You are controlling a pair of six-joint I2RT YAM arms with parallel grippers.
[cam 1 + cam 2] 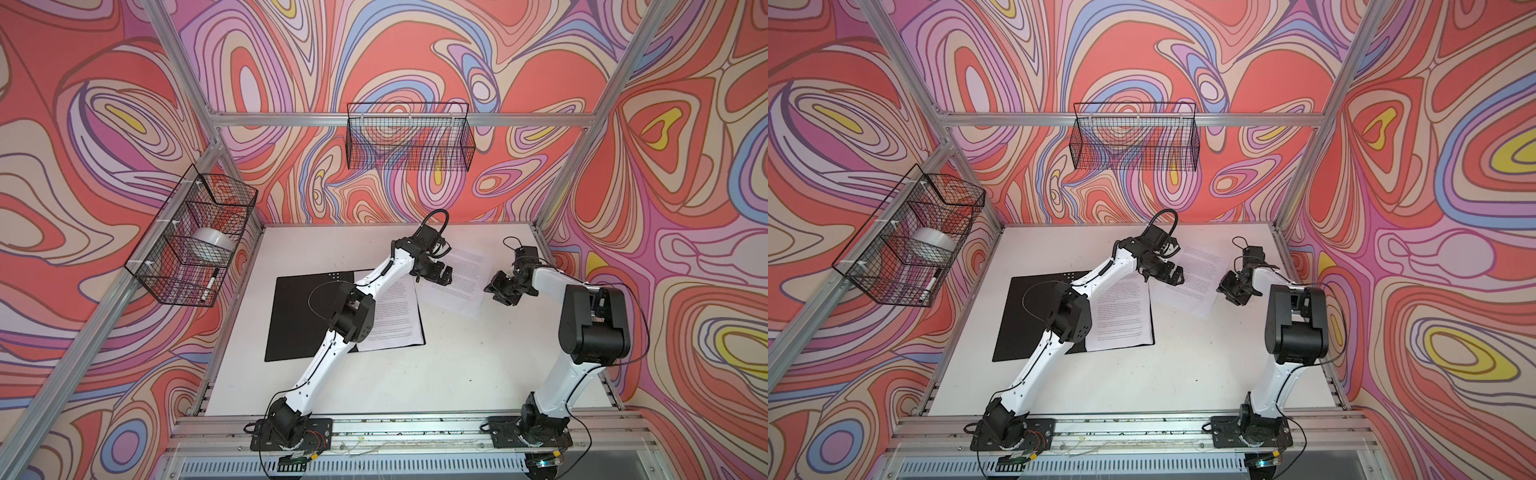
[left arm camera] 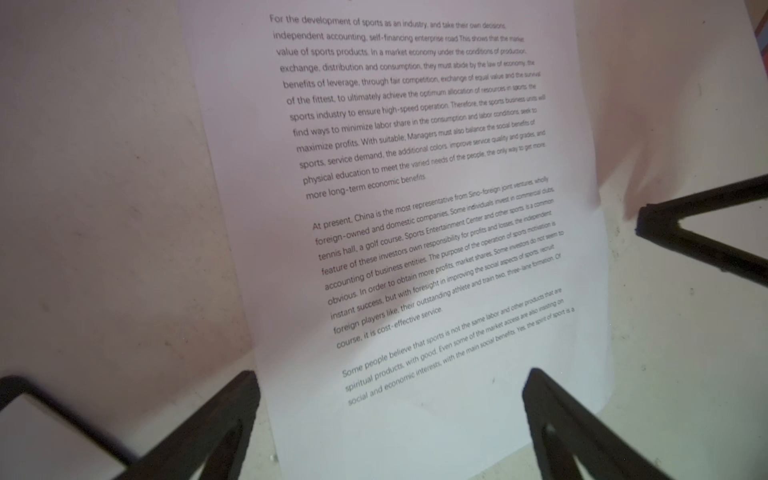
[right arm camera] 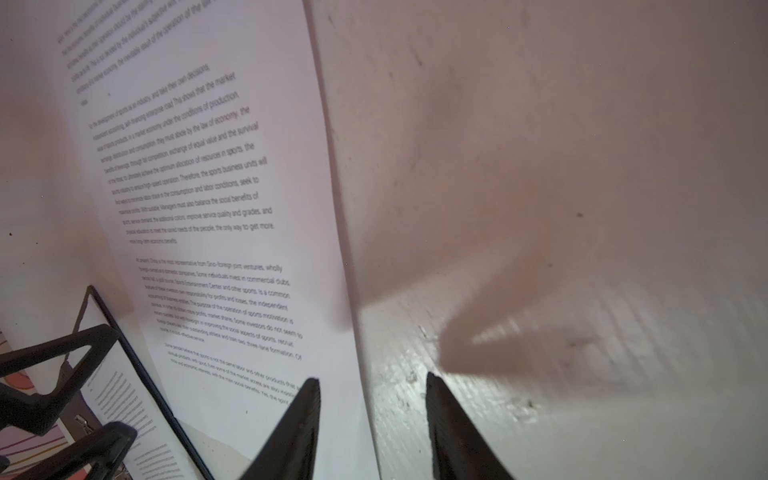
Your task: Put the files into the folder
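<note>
Tabletop (image 1: 457, 365) — left claw (image 1: 443, 275) outstretched, agape

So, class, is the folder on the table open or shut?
Open. The folder lies spread flat with its black inside facing up, and a printed sheet rests on one half of it.

We lose the middle of the folder (image 1: 291, 324) under the left arm (image 1: 357, 311) in both top views; the arm also covers one side of the sheet inside (image 1: 399, 320). Print on the loose sheet (image 1: 463, 278) is too small to read there. Left wrist view: its top cut by the frame, far line-ends blurred; left pincer (image 2: 390, 372) finger bases run off the edge. Right wrist view: upper print smeared, folder corner cropped.
</note>
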